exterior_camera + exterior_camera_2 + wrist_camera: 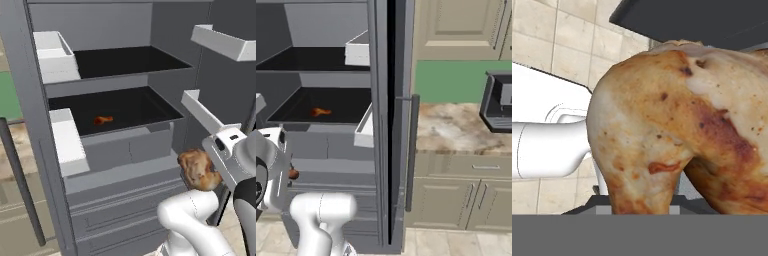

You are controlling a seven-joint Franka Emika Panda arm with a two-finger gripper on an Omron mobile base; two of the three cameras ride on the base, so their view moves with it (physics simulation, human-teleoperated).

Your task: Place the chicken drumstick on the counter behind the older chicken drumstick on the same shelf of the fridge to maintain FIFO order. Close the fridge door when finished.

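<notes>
Drumstick picked up and carried to the open fridge; placing it and closing the door were still to do.

In the left base view, the fridge door [22, 125] stood open at the left edge, white bins on its inner face, and the older chicken drumstick [103, 120], small and orange-red, lay at centre-left on the lower black shelf [150, 112], towards its front. At the lower right the gripper [212, 172] was clamped on the chicken drumstick [199, 170], the lumpy golden-brown piece, held in the air in front of the fridge [125, 165] and below shelf level, well apart from the older one. In the right base view the counter [456, 130] at centre-right looked bare where it showed. By my reading the pickup was complete; what remained was lifting the piece onto the shelf, setting it behind the older drumstick, letting go, and shutting the door.
</notes>
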